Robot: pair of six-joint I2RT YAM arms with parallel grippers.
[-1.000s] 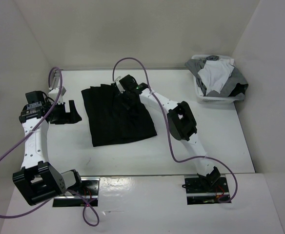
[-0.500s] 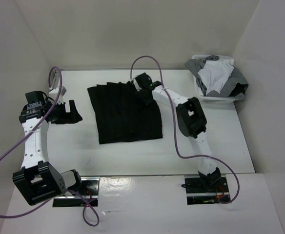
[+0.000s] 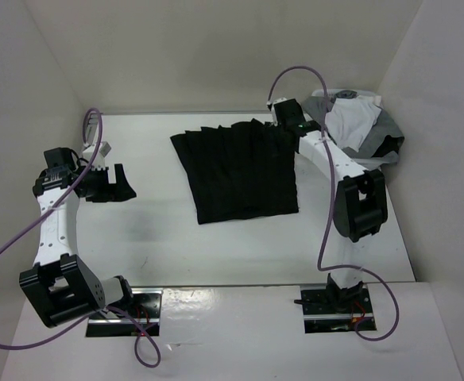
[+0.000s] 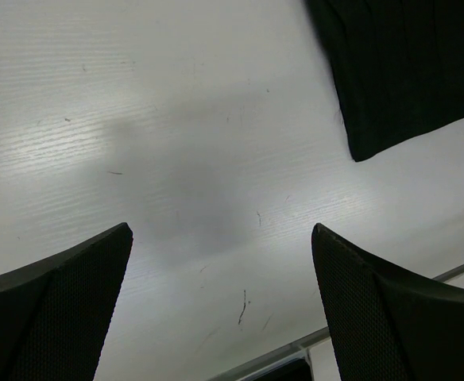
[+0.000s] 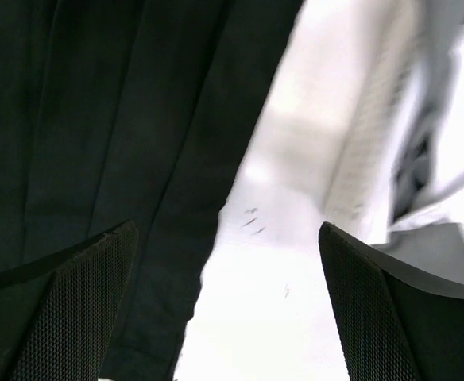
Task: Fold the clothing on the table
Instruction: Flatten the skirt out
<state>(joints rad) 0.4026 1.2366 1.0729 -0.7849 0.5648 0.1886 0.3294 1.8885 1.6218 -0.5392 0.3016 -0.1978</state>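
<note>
Pleated black clothing [image 3: 240, 171] lies flat on the white surface [image 3: 216, 246]; left end effector [image 4: 220, 234] and right end effector [image 5: 226, 238] both gape, gripping nothing.

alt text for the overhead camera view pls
A black pleated skirt lies spread on a white table, seen from above. The right hand is at its far right corner, the left hand is off to the left, and a basket of grey and white clothes sits at the far right.
</note>
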